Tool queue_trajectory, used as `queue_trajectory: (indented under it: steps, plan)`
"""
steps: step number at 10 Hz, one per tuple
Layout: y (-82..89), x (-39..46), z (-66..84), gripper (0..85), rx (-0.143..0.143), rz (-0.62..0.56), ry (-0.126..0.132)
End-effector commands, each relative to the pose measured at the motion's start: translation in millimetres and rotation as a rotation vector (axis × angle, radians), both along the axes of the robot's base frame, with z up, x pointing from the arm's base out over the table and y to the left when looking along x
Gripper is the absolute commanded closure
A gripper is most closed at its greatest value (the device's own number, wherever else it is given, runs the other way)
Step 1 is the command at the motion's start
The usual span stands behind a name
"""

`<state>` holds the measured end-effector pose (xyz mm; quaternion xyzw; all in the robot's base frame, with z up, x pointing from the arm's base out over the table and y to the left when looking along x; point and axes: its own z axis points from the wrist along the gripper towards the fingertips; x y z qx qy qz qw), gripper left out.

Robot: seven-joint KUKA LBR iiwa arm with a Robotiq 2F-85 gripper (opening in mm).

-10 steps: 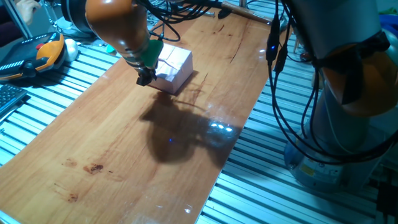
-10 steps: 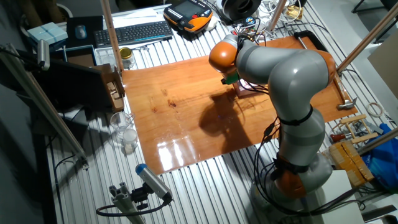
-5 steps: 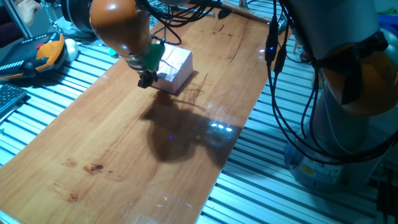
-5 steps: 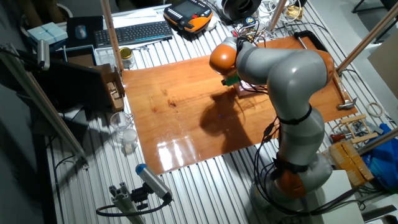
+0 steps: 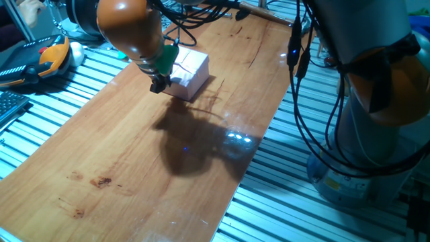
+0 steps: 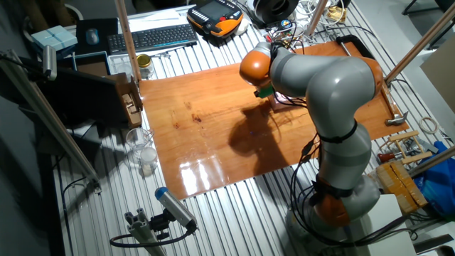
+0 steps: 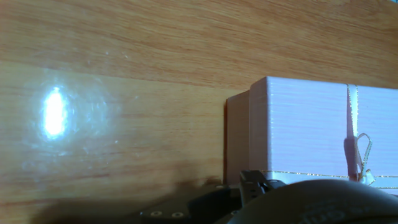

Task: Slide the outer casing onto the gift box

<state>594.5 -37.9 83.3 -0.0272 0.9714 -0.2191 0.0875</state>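
End effector (image 5: 157,86) beside one outer casing (image 7: 323,127), one gift box (image 7: 237,138).

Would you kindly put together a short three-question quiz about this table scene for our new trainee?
1. True or false: the outer casing carries a ribbon with a small bow.
2. Multiple choice: in the hand view, a narrow strip of the gift box shows at the casing's (a) left edge, (b) right edge, (c) top edge.
3. Short answer: where is the hand relative to the casing in the fixed view that shows the box?

Key
1. True; a cream ribbon runs down the casing to a bow.
2. (a)
3. Right at the casing's near-left corner, low over the wooden table; the fingers are shut and hold nothing.
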Motion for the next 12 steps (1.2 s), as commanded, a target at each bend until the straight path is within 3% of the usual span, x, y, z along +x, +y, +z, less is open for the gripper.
queue_trajectory:
  steps: [1,7,12]
  plan:
    - [0.3,-0.3,1.5,85.0,-0.001,0.0,0.0]
    - [-2.1,-0.3,10.2,85.0,-0.01,0.006,0.009]
    - [0.6,0.2,8.9,85.0,0.0,0.006,0.017]
